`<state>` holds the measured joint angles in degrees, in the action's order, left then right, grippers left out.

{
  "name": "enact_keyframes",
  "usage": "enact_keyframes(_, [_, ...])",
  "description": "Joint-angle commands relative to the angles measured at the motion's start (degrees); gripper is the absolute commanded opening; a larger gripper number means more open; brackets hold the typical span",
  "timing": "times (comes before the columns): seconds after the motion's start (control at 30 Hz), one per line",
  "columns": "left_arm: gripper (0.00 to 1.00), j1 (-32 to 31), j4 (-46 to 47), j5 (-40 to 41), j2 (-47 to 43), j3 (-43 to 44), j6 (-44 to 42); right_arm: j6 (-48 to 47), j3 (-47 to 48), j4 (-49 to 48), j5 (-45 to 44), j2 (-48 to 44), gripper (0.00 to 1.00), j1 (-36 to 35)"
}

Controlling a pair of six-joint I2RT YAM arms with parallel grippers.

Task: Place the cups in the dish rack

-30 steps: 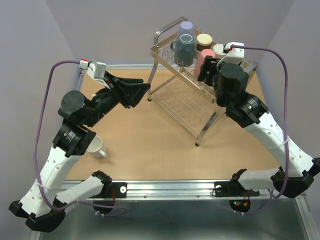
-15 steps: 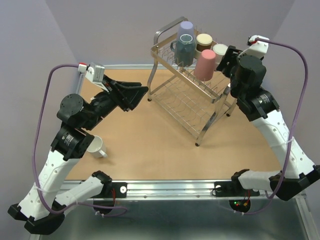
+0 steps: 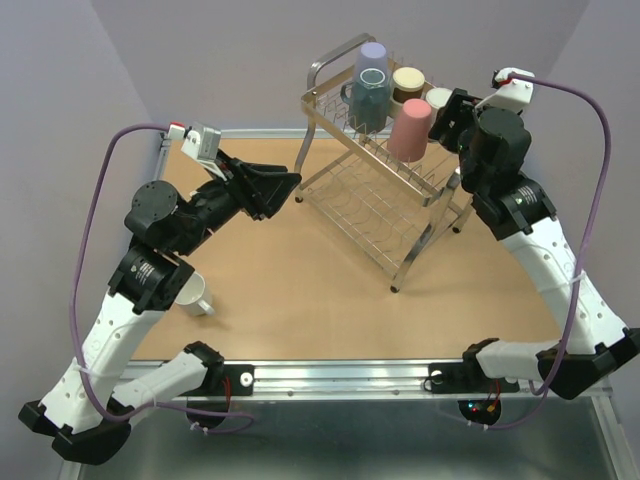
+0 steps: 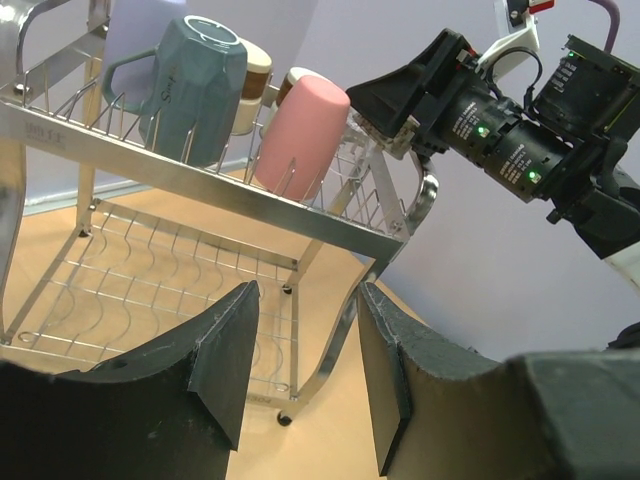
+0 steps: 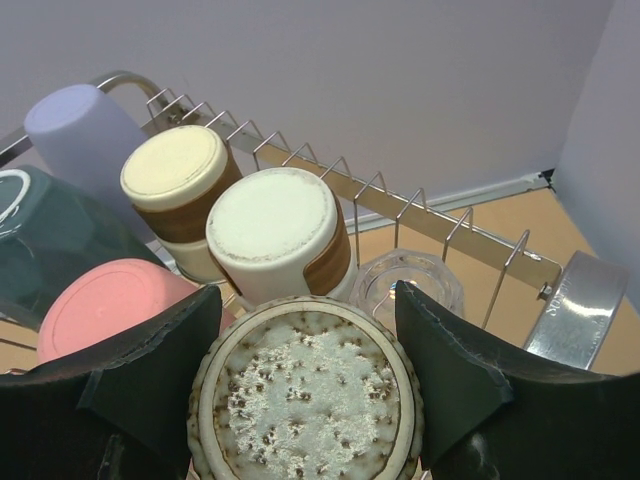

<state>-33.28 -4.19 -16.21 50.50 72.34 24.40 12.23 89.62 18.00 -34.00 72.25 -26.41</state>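
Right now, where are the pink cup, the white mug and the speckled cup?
pink cup (image 4: pixel 300 132): left wrist view, on its side wall.
white mug (image 3: pixel 196 292): top external view, on its body.
speckled cup (image 5: pixel 305 395): right wrist view, on its upturned base.

The left arm (image 3: pixel 120 320) and right arm (image 3: pixel 550 270) have white shells dotted with small dark screw holes, joined by round black motor housings. Behind each gripper a purple cable, the left cable (image 3: pixel 85 250) and the right cable (image 3: pixel 595 160), runs from a white plug with a red tip. The left gripper (image 4: pixel 307 300) and right gripper (image 5: pixel 305 330) have matte black, wedge-shaped fingers. Just behind the right gripper's fingers, the black body bears green lights (image 4: pixel 487 130) and white print.
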Motion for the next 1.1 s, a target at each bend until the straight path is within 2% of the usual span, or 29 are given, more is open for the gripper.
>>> enact_keyframes(0.0, [0.54, 0.14, 3.04, 0.21, -0.58, 0.35, -0.85, 2.36, -0.07, 2.65, 3.23, -1.23, 0.0, -0.04])
enact_keyframes(0.4, [0.53, 0.14, 5.85, 0.12, -0.66, -2.46, 0.47, 5.87, -3.22, 7.84, 6.48, -1.76, 0.01, -0.57])
enact_keyframes(0.8, [0.53, 0.14, 5.5, 1.35, -2.25, -3.78, 0.56, 7.02, -9.29, 7.75, 6.93, -1.67, 0.02, -0.66])
enact_keyframes(0.87, [0.53, 0.14, 5.33, 1.44, -2.6, -3.96, 0.64, 7.11, -9.47, 7.93, 6.75, -1.93, 0.15, -0.66])
enact_keyframes(0.9, [0.53, 0.06, 5.33, 1.53, -2.6, -4.04, 0.56, 7.02, -9.47, 8.02, 6.75, -1.94, 0.31, -0.66])
enact_keyframes(1.0, [0.53, 0.14, 5.33, 1.62, -2.69, -4.31, 0.47, 6.76, -9.12, 8.37, 6.58, -2.02, 0.58, -0.74])
enact_keyframes(1.07, [0.53, 0.06, 5.33, 1.53, -2.69, -4.4, 0.47, 6.67, -8.85, 8.63, 6.31, -1.94, 0.69, -0.66])
